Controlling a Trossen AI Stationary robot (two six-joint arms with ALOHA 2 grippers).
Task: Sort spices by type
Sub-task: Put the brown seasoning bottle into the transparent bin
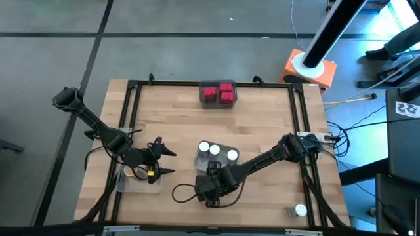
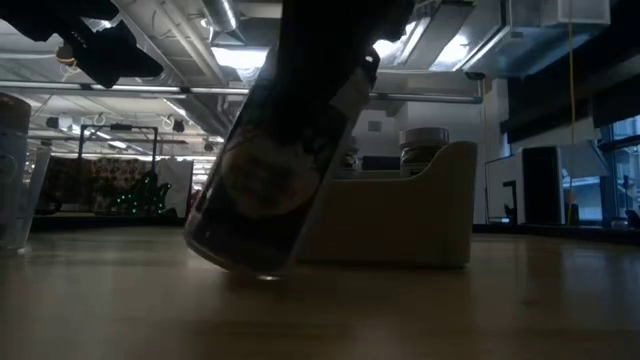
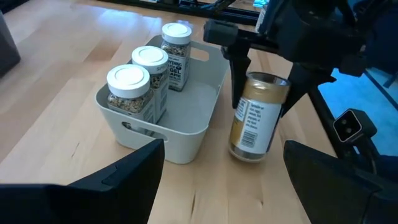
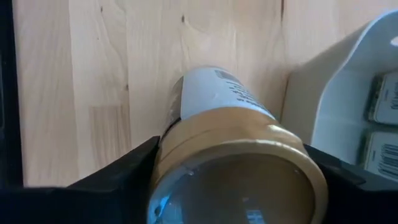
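Observation:
A tan-topped spice jar [image 3: 255, 118] stands tilted on the table just beside a grey tray [image 3: 193, 134], toward the table's near edge. My right gripper [image 1: 213, 183] is over it, opening around it. In the tray stand three white-topped jars [image 3: 129, 87]. My left gripper [image 3: 224, 186] hovers open to the left of the tray with nothing between its fingers. Three red blocky jars [image 1: 218, 93] sit in a tray at the far edge. My right gripper has the tan-topped jar between its two fingers at the cap end [image 4: 165, 158], one finger [image 3: 238, 74] on each side. The fingers come from above, slanting down. The jar is tilted, with its lower edge [image 2: 262, 272] on the table.
A clear tray [image 1: 138, 182] near the left front holds one tan-topped jar [image 1: 129, 172], just under my left arm. A white-topped jar [image 1: 296, 210] lies near the right front corner. Bare wood lies between the grey tray and the red jars' tray.

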